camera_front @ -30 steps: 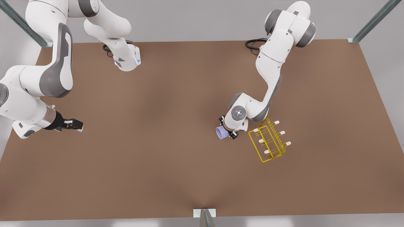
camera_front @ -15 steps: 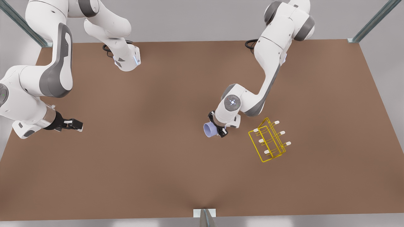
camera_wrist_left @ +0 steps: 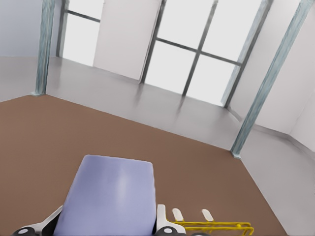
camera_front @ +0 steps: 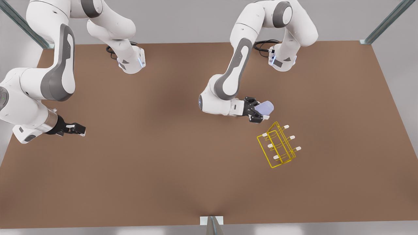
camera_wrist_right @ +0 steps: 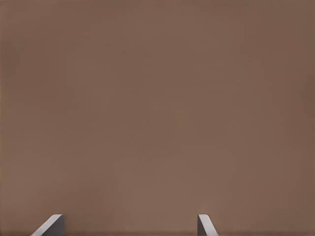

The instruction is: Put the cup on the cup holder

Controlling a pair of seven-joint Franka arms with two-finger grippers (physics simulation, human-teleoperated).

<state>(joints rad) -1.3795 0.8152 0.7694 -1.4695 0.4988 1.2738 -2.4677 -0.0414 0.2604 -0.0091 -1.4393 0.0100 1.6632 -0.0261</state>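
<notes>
the main risk from here, as a judgement, is a miss at the prongs: the cup (camera_front: 265,106) is being carried tilted on its side in the air, so if its mouth is not lining up with one of the white-capped prongs (camera_front: 286,126) of the cup holder (camera_front: 277,145), the rim could be catching thin wire and pushing the light rack across the table (camera_front: 163,169), or the cup could be glancing off and dropping. the smooth tapered wall could also be slipping between the pads if the wrist is turning quickly. the left gripper (camera_front: 259,112) is clamping the cup across its wall, its fingers (camera_wrist_left: 161,219) pressing both sides in the left wrist view, and the forearm is lying nearly level, reaching from the table's middle toward its right edge in the front view. the cup is hovering just beyond the holder's far end, apart from it; the holder is standing right of centre, well clear of every edge. the right gripper (camera_front: 75,128) is waiting near the left edge with its fingers (camera_wrist_right: 49,226) spread apart and gripping nothing.
</notes>
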